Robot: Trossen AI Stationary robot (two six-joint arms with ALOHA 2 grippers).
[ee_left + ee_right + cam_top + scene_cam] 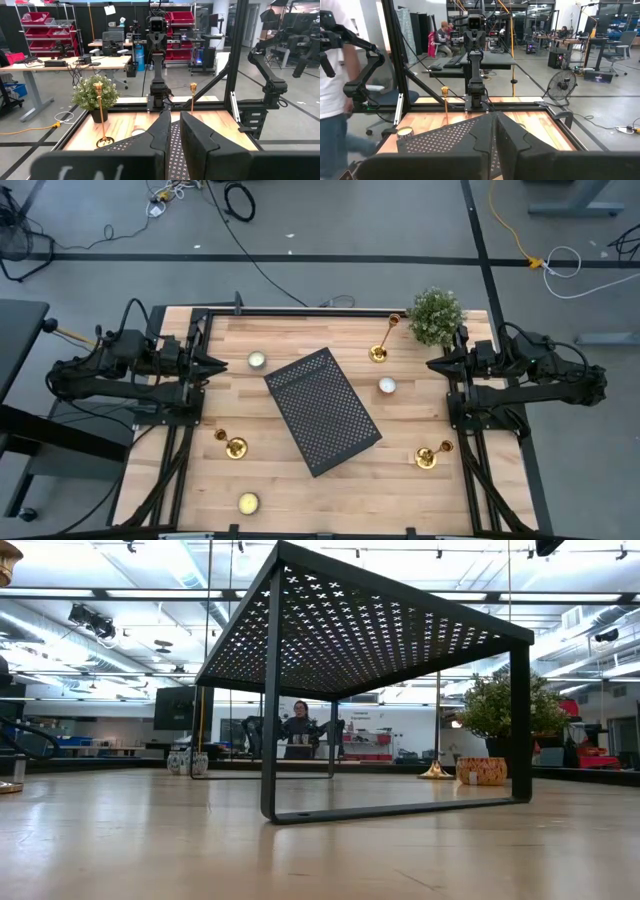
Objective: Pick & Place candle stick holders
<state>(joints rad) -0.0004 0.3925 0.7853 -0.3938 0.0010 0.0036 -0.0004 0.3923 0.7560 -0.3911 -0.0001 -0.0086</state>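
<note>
Three gold candle stick holders stand upright on their round bases on the wooden table: one at the far right (379, 350), one at the near left (233, 446), one at the near right (429, 456). Two of them show in the left wrist view (101, 114) (192, 97), and one shows in the right wrist view (445, 100). My left gripper (224, 364) is slightly open and empty over the table's left edge. My right gripper (430, 364) is shut and empty over the right edge. Both are far from any holder.
A black perforated metal stand (322, 410) stands on its legs mid-table. Three tealight candles lie at the far left (256, 360), right of the stand (387, 386) and at the near left (248, 502). A small potted plant (436, 317) is at the far right corner.
</note>
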